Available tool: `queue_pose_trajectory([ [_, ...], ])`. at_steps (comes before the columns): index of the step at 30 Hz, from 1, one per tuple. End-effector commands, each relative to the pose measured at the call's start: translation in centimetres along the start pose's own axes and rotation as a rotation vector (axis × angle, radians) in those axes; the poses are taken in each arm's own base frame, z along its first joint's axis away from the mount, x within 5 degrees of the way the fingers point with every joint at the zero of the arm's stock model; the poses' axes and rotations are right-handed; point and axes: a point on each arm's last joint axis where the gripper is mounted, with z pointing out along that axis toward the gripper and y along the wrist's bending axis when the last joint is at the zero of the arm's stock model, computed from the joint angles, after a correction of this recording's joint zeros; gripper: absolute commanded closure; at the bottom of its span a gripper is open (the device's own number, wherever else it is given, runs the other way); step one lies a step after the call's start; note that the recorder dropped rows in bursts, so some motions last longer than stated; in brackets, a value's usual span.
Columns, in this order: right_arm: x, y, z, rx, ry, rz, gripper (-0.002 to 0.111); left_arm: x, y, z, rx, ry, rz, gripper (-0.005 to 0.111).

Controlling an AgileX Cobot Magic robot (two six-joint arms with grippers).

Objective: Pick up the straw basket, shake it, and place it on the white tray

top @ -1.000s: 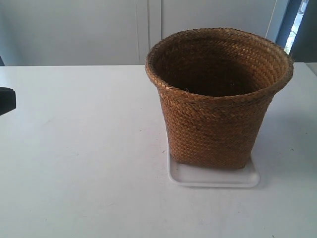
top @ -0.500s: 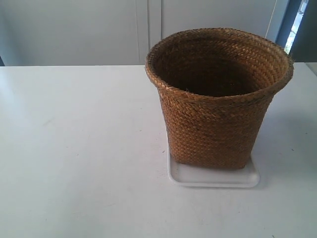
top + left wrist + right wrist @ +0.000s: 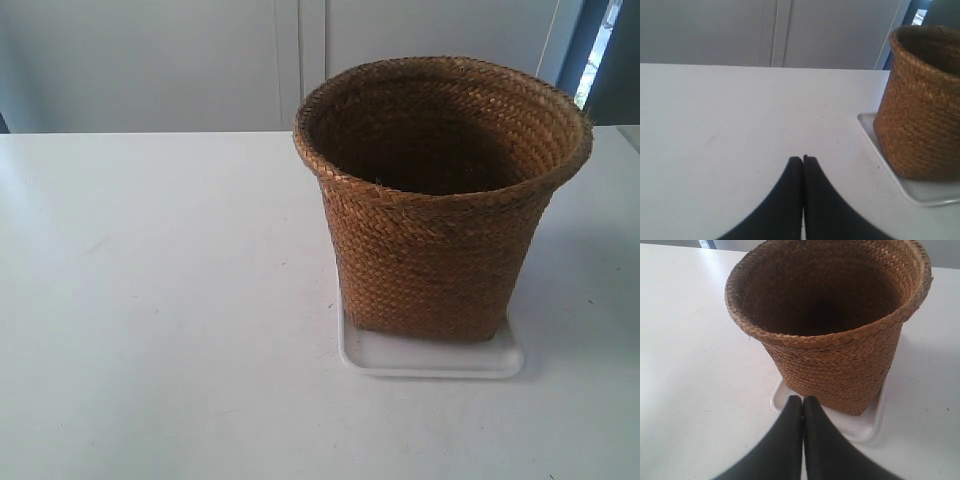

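- Well, there is one straw basket (image 3: 430, 270), standing upright in the right half of the exterior view. Its flared braided rim reaches toward the upper right of the frame.
- Under it lies one white tray (image 3: 430, 362), lower right of centre. The basket's base sits on it, and a strip of tray shows in front and at the lower left corner.
- Both rest on a single white table (image 3: 150, 300), which fills the left and lower parts of the frame. Pale wall panels (image 3: 180, 60) run across the top.
- Two grippers can be seen, one in each wrist view.
- The left gripper (image 3: 802, 159) has its two black fingers pressed together with nothing between them. It hangs over bare table, well apart from the basket and tray.
- The right gripper (image 3: 803, 398) also has its two fingers pressed tip to tip, gripping nothing. It hangs well above the table, and does not touch the tray.
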Motion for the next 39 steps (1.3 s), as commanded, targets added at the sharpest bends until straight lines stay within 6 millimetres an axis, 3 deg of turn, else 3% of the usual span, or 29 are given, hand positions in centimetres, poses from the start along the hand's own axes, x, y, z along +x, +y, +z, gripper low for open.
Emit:
queue_pose_trajectory([
  [1,0.1,0.0,-0.1,0.001,-0.008,-0.006,0.108,3.4,1.4,0.5,-0.084,0.03,-0.019,0.107],
  [6,0.1,0.0,-0.1,0.001,-0.008,-0.005,0.108,6.6,3.3,0.7,-0.239,0.069,-0.026,0.107],
  [17,0.1,0.0,-0.1,0.001,-0.009,-0.003,0.108,11.0,4.7,1.5,-0.294,0.161,0.019,0.107],
  [30,0.1,0.0,-0.1,0.001,-0.009,-0.003,0.108,10.9,4.5,1.5,-0.281,0.153,0.021,0.107],
  [39,0.1,0.0,-0.1,0.001,-0.009,-0.003,0.108,11.1,4.2,1.6,-0.248,0.156,-0.068,0.107],
])
